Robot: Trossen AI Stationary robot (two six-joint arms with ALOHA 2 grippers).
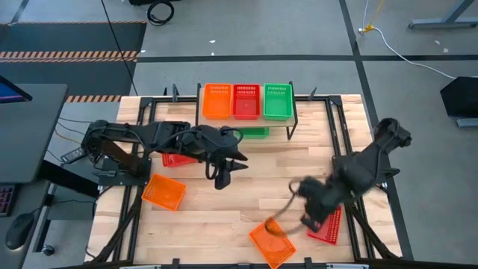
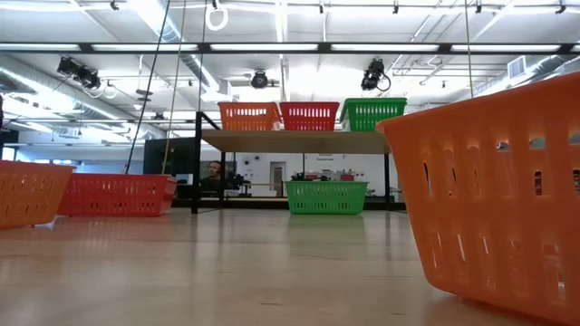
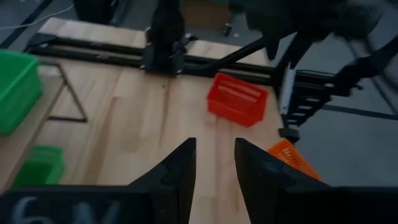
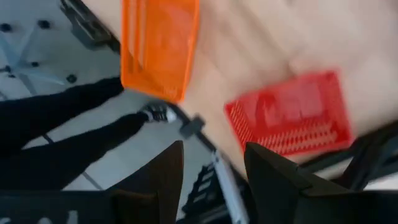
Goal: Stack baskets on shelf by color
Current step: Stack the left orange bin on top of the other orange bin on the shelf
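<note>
We see right pincer point(image 4: 211, 168) parted, empty, above bench point(image 1: 224, 217); orange basket point(image 4: 158, 46) and red basket point(image 4: 289, 115) just ahead. Left pincer point(image 3: 214, 163) narrowly parted, empty.

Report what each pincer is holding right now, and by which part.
Nothing is held. The left pincer is open and empty over bare table; the right pincer is open and empty above the orange basket and red basket.
</note>
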